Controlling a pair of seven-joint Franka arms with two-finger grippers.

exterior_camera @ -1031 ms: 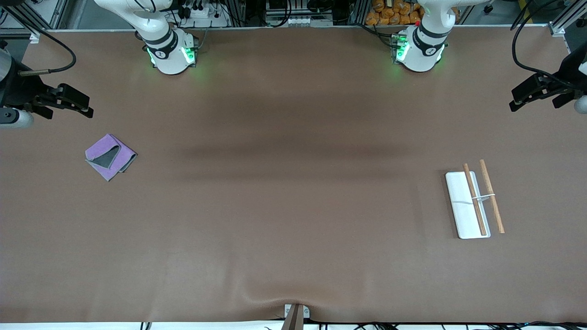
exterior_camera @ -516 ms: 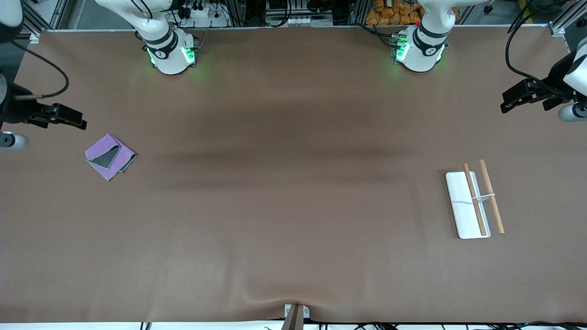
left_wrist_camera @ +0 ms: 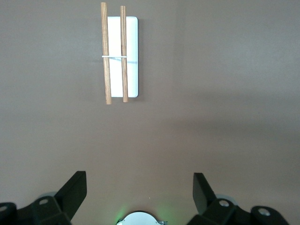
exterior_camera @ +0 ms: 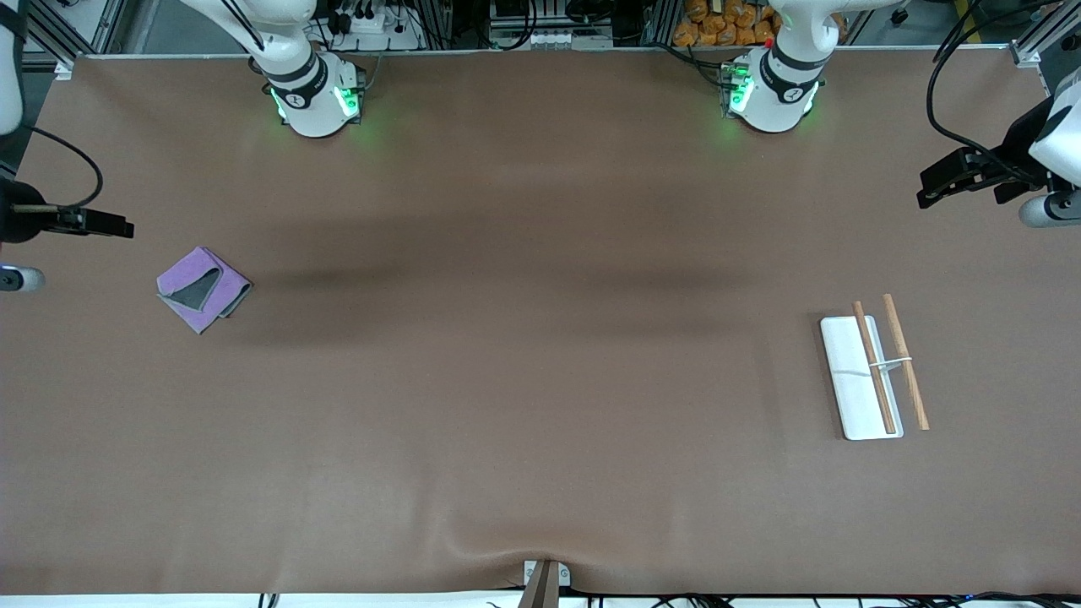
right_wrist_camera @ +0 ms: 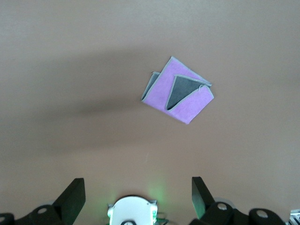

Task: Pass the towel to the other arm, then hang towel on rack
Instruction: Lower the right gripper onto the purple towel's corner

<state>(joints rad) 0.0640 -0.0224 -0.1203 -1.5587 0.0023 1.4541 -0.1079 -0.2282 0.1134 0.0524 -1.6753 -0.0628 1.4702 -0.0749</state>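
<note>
Clearly your right gripper (right_wrist_camera: 136, 199) hangs with jaws spread and empty, the towel (exterior_camera: 203, 289) lying folded on the table (exterior_camera: 540, 405) ahead of them. You'd judge it light, limp and soft; pinch the raised folded corner. Your left gripper (left_wrist_camera: 139, 194), likewise spread and empty, has the rack (left_wrist_camera: 121, 54) farther ahead, bare table between for the handover.
</note>
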